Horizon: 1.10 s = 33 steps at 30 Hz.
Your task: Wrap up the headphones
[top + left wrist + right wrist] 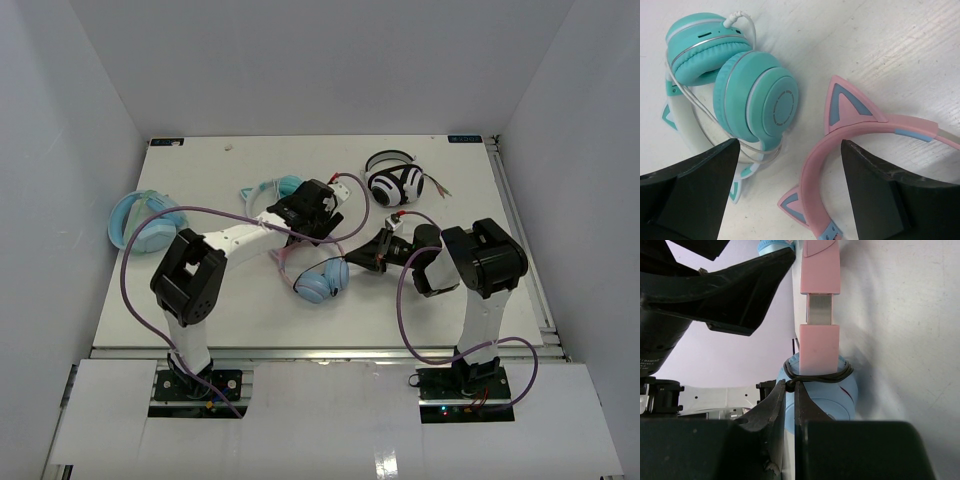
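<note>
The headphones (pixel 322 283) lie mid-table, with a pink cat-ear headband (pixel 825 165) and a light blue ear cup (pixel 845 390). My left gripper (pixel 790 145) hangs open over the headband, which sits between its jaws nearer the right finger, and it grips nothing. In the top view the left gripper (pixel 318 212) is just behind the headphones. My right gripper (pixel 790 385) is shut on the thin black cable (pixel 818 377), which is coiled around the headband's end just above the ear cup. The right gripper (pixel 365 258) reaches in from the right.
A teal-and-white cat-ear pair (pixel 740 85) with a white cable lies close to the left of the pink headband. A bulky light blue pair (pixel 145 222) sits at the table's left edge. A white-and-black pair (pixel 395 182) lies at the back right.
</note>
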Motion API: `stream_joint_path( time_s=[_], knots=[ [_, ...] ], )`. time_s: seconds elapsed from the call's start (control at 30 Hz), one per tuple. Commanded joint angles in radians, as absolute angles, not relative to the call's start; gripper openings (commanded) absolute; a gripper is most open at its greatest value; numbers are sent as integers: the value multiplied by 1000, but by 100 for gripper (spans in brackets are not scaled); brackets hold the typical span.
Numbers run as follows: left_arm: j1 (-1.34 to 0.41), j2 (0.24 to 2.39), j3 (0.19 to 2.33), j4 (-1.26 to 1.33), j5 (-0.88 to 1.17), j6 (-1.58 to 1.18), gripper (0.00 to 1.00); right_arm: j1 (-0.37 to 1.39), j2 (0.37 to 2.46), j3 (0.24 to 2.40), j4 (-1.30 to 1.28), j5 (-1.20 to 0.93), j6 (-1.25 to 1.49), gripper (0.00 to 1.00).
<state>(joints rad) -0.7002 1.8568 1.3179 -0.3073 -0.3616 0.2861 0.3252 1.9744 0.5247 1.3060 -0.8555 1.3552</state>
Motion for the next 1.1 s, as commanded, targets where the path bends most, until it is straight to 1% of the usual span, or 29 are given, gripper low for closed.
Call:
stream_joint_path(
  time_s=[0.0,0.1,0.17,0.43,0.5,0.67,0.9,1.07],
  knots=[
    [-692,1795,1354,-322,-403,223,93,314,2001,512,1518,-878,1335,10],
    [-690,1772,1353,-330,-408,198,91,310,2008,514,1520,-882,1336,10],
    [-690,1755,1352,-331,-388,182,90,307,2010,515,1525,-886,1337,12],
    [-692,1647,1309,-333,-290,105,89,301,2011,520,1543,-898,1357,22],
    [-692,1629,1292,-331,-273,90,89,298,2011,518,1567,-902,1376,26],
    [-692,1590,1261,-329,-243,63,89,287,2002,520,1596,-905,1409,33],
    [-692,1568,1236,-324,-241,53,89,281,1988,530,1631,-907,1450,36],
    [-692,1550,1225,-327,-213,36,89,274,2000,579,1659,-905,1496,37]
  ],
)
